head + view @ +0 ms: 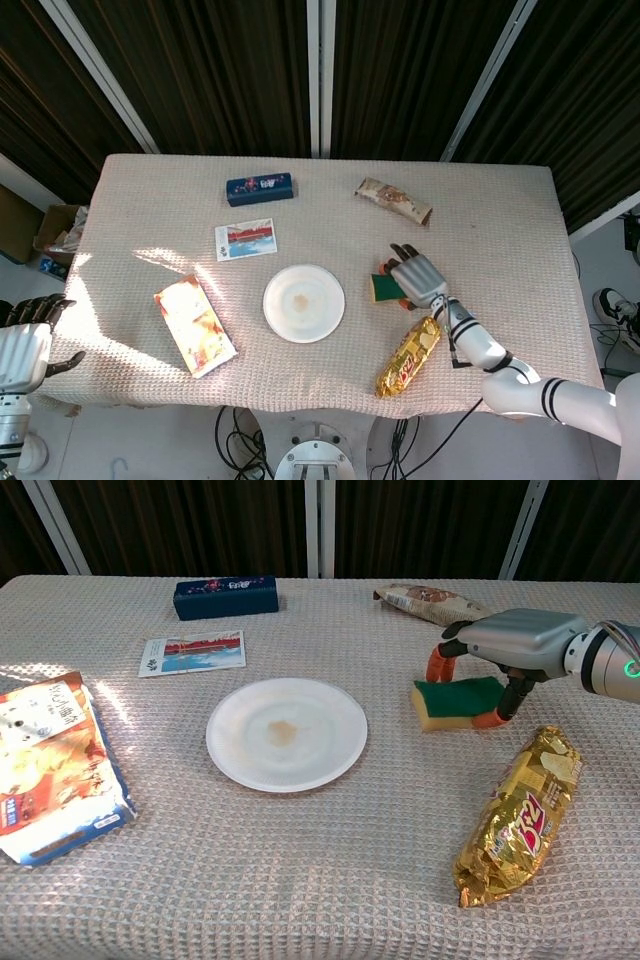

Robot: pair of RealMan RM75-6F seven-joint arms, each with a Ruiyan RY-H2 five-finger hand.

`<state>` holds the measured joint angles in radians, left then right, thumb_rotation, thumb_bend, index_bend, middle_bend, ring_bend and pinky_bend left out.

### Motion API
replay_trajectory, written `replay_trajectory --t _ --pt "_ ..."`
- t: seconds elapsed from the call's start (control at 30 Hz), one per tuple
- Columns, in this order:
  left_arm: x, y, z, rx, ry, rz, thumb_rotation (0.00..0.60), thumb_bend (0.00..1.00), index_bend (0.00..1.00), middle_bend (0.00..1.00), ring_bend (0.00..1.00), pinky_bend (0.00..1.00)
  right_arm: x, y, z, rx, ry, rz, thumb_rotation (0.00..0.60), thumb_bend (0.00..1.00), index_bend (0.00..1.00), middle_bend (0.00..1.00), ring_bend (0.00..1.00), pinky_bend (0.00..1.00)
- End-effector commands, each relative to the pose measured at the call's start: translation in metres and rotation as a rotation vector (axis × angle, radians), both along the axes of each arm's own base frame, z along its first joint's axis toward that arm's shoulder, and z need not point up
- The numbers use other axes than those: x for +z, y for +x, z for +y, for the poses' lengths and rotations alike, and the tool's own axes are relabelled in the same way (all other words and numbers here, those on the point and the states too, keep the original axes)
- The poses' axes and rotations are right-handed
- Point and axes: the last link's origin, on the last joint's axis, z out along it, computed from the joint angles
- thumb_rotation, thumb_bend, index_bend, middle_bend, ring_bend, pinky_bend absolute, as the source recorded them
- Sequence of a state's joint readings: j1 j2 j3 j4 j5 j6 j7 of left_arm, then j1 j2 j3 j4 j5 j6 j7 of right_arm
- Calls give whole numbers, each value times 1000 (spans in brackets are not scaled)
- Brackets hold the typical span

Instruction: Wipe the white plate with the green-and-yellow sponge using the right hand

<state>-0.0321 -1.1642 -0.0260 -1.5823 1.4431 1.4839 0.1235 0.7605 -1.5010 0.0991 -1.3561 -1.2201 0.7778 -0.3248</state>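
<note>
Right hand [505,650] arches over the green-and-yellow sponge [457,701], fingers apart and straddling it, not yet clamped. Sponge lies on the cloth, right of the white plate [287,733]. A shallow pinch could let it slip toward the gold snack bag [518,810].

The counter [500,215] has a beige woven cloth. On it lie a white plate [304,302] at the centre, a green-and-yellow sponge [387,288] to its right, a gold snack bag [408,356] at lower right, a blue box [259,188] and a card [245,239] at upper left, a brown packet [393,200] at upper right, and an orange packet [195,325] at lower left.
</note>
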Motion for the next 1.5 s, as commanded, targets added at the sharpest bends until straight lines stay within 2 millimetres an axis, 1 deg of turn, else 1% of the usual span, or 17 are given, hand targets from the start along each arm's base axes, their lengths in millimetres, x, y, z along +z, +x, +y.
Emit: replay_trajectory --t 0.03,0.17,0.3,0.37,0.43,0.47,0.53,0.57,0.63,0.77,0.87,0.97,1.1,1.27,1.37,1.5 --pt "1 0 1 2 -1 3 600 0 266 191 172 167 -1 2 -2 24 -11 9 600 181 377 352 89 172" --pt "0 0 1 3 -5 4 600 0 266 191 172 167 1 8 -4 79 -34 28 600 209 460 389 129 212" --pt "0 0 0 4 -7 4 600 0 266 191 172 167 13 22 -10 160 -83 16 600 214 507 405 148 226" --pt "0 0 1 5 -7 5 600 0 266 191 172 167 17 35 -13 217 -99 11 600 214 515 406 148 226" --pt "0 1 1 4 -7 6 600 0 266 191 173 167 17 49 -15 265 -94 11 600 214 519 407 148 226" --pt "1 2 1 3 -8 6 600 0 266 191 172 167 16 59 -16 300 -84 17 600 214 520 407 148 226" --pt "1 3 2 1 -10 8 600 0 266 191 172 167 10 75 -16 358 -63 39 600 214 526 409 148 226" --pt "1 4 2 1 -10 8 600 0 266 191 172 166 4 87 -16 399 -46 58 600 213 531 410 148 226" --pt "2 5 2 1 -9 8 600 0 266 191 173 167 -5 103 -16 454 -18 88 600 220 545 410 149 226" --pt "3 6 3 -4 -1 7 600 0 266 191 173 167 -26 136 -14 562 25 162 600 260 571 411 149 229" --pt "3 6 4 -10 2 3 600 0 266 191 172 167 -41 154 -14 630 38 224 600 282 594 412 159 232" --pt "3 5 3 -11 1 -2 600 0 266 191 173 167 -55 166 -15 690 33 286 600 301 617 416 180 233" --pt "2 2 2 -5 3 -10 600 0 266 191 172 167 -73 176 -14 770 22 374 600 320 648 435 200 233" --pt "1 -4 -1 4 5 -21 600 0 266 191 172 167 -92 184 -6 829 30 424 600 345 677 455 223 233" --pt "2 -6 -3 7 11 -25 600 0 266 191 172 167 -101 181 -3 878 13 483 600 350 689 465 231 224" --pt "2 -9 -6 10 16 -27 600 0 265 191 172 167 -107 176 -2 882 -6 508 600 351 698 472 231 169"
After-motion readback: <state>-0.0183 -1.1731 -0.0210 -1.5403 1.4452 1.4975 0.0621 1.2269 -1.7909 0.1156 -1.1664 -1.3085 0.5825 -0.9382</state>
